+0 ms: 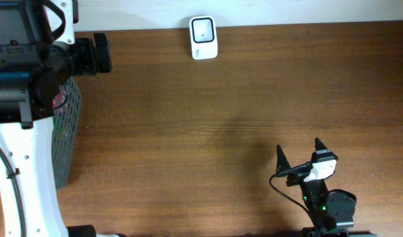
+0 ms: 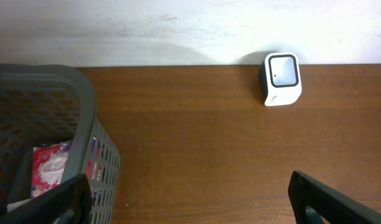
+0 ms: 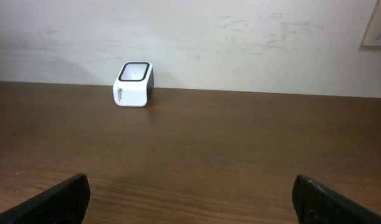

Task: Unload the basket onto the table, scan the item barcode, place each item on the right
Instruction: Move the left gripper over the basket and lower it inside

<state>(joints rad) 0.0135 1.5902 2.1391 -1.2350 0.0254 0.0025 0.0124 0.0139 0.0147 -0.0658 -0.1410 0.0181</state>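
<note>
- left gripper (image 2: 189,186): shows its jaws spread wide, grips nothing, and hangs above the worktop (image 2: 197,137). In the left wrist view, overlaps the wall of the basket (image 2: 84,112) with its left-hand jaw; cannot tell whether the two touch.
- right gripper (image 1: 298,146): shows its jaws just as wide and holds nothing. Sits low over the near edge of the worktop and points toward the wall (image 3: 240,43).
- packet (image 2: 48,168): lies inside the basket, red and white. Sits down and to the left of the left jaws and near them, well apart from the right jaws. Shows no barcode that can be made out from here.
- basket: grey mesh, stands at the left end of the worktop, just beside and below the left jaws. Hides partly under the left arm in the overhead view.
- scanner (image 1: 203,38): white with a dark window on its face, stands at the far edge of the worktop close against the wall. Lies ahead and to the right of the left jaws, and ahead and to the left of the right jaws. Stands well apart from both, and from the packet too.
</note>
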